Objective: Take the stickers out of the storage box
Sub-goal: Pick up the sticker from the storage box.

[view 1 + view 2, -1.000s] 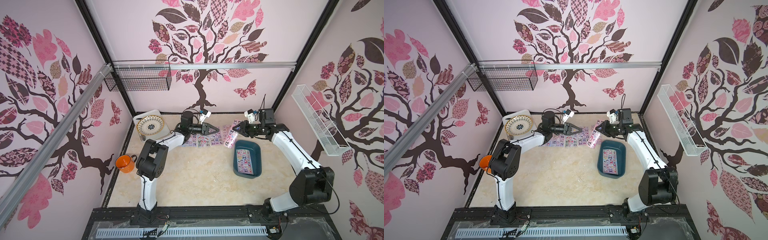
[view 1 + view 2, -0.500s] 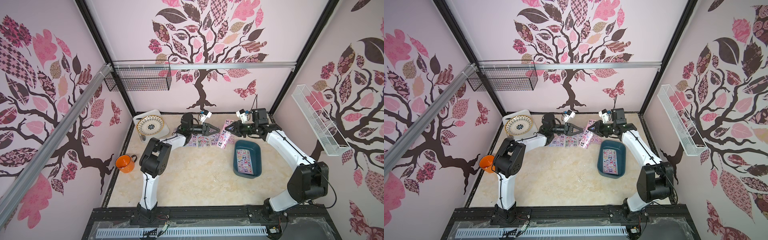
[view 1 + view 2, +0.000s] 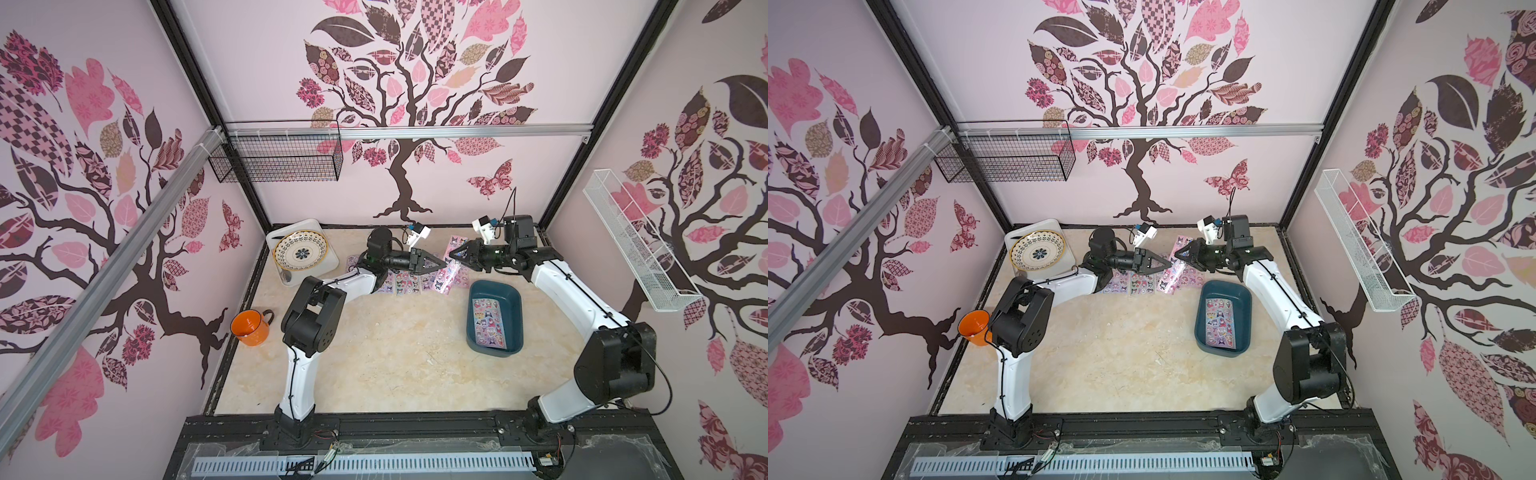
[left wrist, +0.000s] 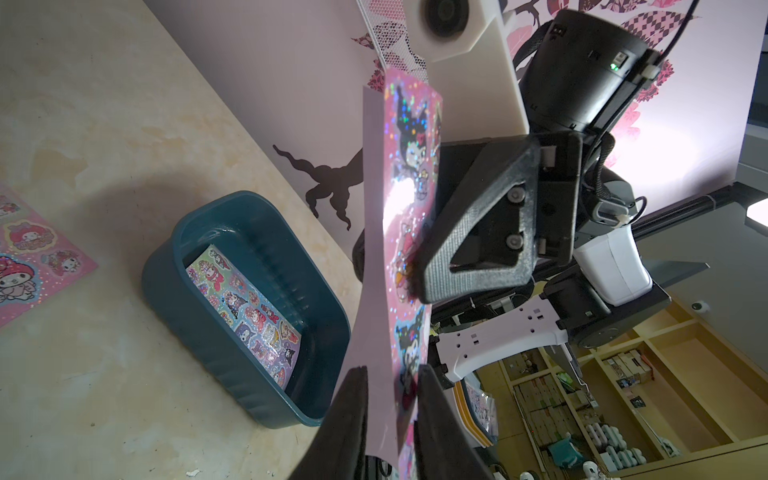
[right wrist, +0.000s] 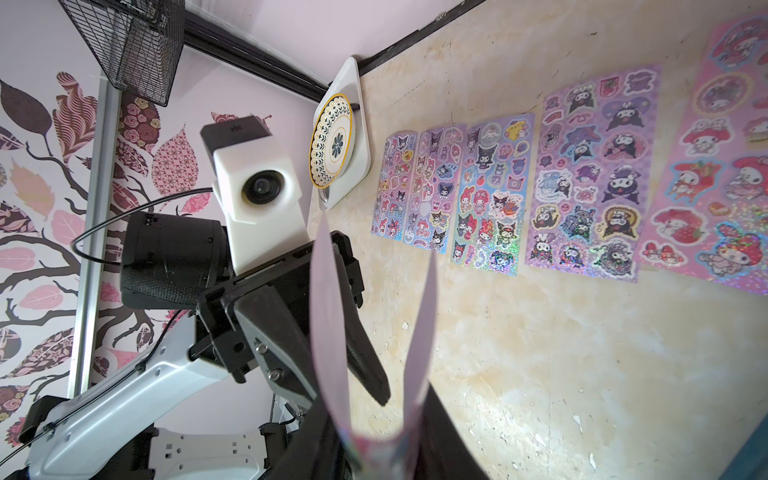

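Held sheet (image 4: 409, 174): a pink sticker sheet is lifted off the table (image 3: 395, 353) at the back, between the two claws.
Right claw (image 3: 454, 254): pinched on the held sheet, which is bent between its jaws.
Left claw (image 3: 441, 263): positioned tip to tip with the right claw; its jaws are set slightly apart on either side of the sheet's edge, and whether it is squeezed cannot be told.
Storage box (image 3: 512, 324): placed near the right arm; one boxed sheet (image 3: 488, 322) is seen lying flat inside.
Row of stickers (image 5: 590, 178): several sheets are laid side by side on the table beneath the claws.
Far left corner: a patterned plate (image 3: 300, 252) is seen in a white tray (image 3: 299, 226); an orange mug (image 3: 249, 328) is set nearer.
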`<move>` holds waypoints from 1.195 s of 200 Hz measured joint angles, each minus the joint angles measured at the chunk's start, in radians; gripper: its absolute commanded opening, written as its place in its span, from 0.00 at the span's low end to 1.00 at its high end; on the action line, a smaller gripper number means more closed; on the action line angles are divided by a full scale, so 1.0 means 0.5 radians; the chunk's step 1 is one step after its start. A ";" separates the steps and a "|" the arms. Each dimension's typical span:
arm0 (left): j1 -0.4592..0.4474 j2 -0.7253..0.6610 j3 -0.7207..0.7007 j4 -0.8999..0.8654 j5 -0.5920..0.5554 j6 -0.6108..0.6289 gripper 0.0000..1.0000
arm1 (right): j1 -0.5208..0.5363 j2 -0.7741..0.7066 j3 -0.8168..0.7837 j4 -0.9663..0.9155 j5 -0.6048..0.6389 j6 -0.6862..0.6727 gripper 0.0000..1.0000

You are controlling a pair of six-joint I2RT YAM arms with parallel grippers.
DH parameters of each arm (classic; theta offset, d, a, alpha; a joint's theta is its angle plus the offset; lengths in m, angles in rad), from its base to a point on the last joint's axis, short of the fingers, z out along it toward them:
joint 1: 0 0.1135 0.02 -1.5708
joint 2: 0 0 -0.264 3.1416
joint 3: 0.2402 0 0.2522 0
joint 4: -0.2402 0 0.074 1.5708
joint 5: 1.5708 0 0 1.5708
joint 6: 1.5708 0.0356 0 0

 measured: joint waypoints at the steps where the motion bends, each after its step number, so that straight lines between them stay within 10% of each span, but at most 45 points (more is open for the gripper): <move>1: 0.000 0.000 0.000 -0.001 -0.001 0.000 0.26 | 0.000 0.002 0.000 0.002 0.000 0.002 0.29; 93: -0.002 0.000 0.007 -0.030 -0.002 0.011 0.00 | 0.000 0.016 -0.001 0.054 0.018 0.036 0.35; 239: 0.175 -0.043 -0.169 0.153 -0.098 -0.082 0.00 | 0.000 -0.103 -0.347 0.646 0.202 0.369 0.79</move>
